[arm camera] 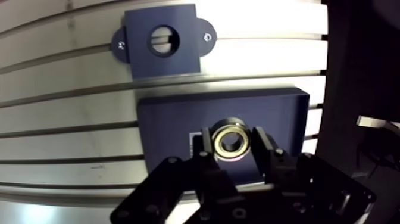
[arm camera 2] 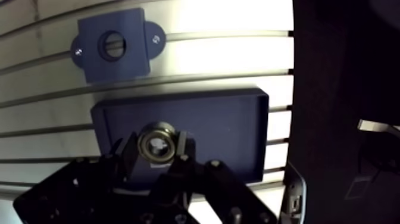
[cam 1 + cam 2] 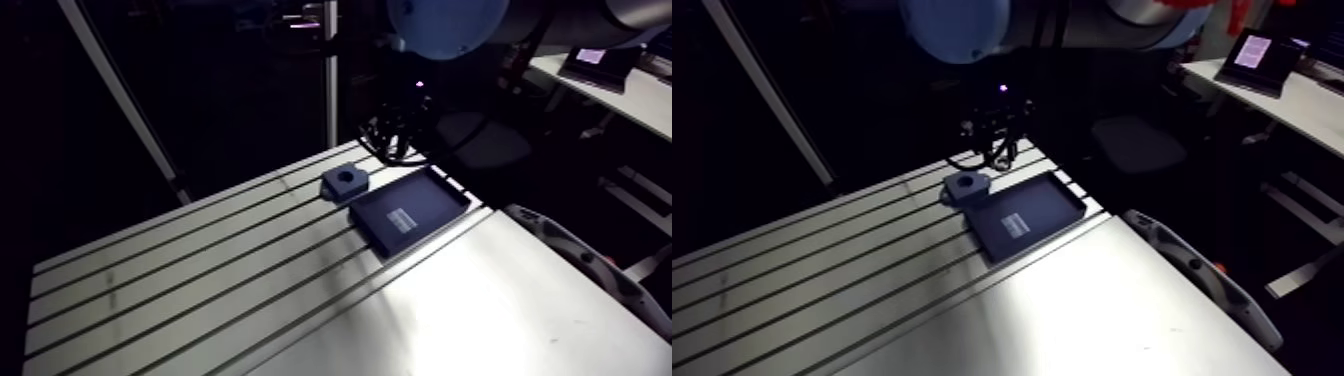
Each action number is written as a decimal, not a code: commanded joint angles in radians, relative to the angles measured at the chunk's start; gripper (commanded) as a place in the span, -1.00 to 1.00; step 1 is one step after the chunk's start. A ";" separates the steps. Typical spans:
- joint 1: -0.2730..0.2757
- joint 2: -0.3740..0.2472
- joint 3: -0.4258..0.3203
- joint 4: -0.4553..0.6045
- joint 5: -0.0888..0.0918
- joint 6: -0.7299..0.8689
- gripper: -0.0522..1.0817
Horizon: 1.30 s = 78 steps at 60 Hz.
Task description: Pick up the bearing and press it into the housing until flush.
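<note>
Over the tray [image 1: 166, 125], the claw [image 1: 232, 139] pinches the bearing [image 1: 217, 143] by its outer ring, which is probably rigid, slick, dense steel

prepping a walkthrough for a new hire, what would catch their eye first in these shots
The shiny metal bearing stands out first, pinched by the gripper over the dark tray. Ahead of it the dark housing sits on the bright slotted table, its round bore empty.
</note>
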 commanded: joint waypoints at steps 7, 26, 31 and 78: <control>0.070 0.087 -0.097 0.013 -0.007 0.046 0.14; 0.104 0.128 -0.132 0.013 -0.006 0.062 0.14; 0.106 0.131 -0.128 0.010 -0.006 0.062 0.14; 0.123 0.183 -0.124 -0.041 0.008 0.074 0.14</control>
